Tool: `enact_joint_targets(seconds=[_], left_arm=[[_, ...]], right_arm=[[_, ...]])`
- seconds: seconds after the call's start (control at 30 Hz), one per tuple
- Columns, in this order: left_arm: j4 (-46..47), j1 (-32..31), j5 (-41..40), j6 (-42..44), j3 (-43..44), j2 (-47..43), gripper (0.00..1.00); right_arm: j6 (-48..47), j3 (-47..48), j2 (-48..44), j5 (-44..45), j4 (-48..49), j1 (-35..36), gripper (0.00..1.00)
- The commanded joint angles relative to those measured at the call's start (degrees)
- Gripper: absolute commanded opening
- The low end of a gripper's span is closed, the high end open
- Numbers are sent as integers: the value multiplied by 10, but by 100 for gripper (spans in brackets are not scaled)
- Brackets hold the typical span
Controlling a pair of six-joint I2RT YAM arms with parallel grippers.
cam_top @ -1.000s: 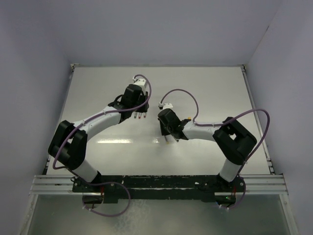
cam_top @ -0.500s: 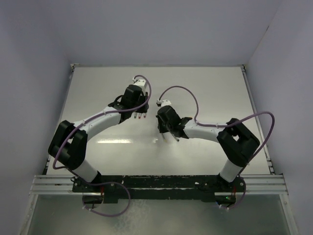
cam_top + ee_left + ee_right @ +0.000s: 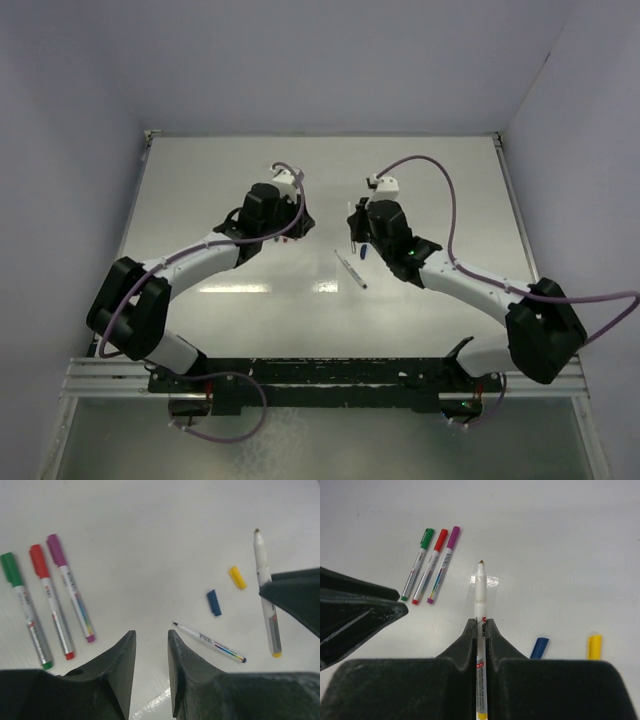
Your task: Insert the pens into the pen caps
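Right gripper (image 3: 480, 626) is clamped mid-barrel on a light, stiff, prob. slick pen (image 3: 480, 585), tip bare; left gripper (image 3: 151, 652), jaws apart & empty, should pinch yellow cap (image 3: 237, 577) by its sides.

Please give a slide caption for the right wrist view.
Right pincer grips an uncapped pen; blue cap and yellow cap lie loose nearby.

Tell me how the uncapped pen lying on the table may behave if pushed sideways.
The uncapped pen looks thin and round, so it would probably roll on the smooth table. It is likely stiff: the similar held pen juts straight from the right gripper. Probably light, being so slim.
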Motion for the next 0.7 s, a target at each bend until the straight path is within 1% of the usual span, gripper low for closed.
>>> enact_joint_targets(seconds=[0.0,0.1,0.17,0.27,0.4,0.67], left_arm=[[186,1,184,-5,-39,-22,35],[248,0,268,-26,-42,-4,37],[270,0,301,-41,-39,10,40],[332,0,341,-76,-44,28,46],[384,0,373,-113,-45,50,48],[406,-2,383,-127,-42,70,51]], right_arm=[[15,-57,-67,12,98,-22,0],[17,-93,-107,9,144,-24,0],[19,-112,-124,3,172,-25,0],[20,-132,-138,-9,207,-24,0],[25,-147,-146,-24,233,-24,0],[43,-158,-145,-62,281,-24,0]])
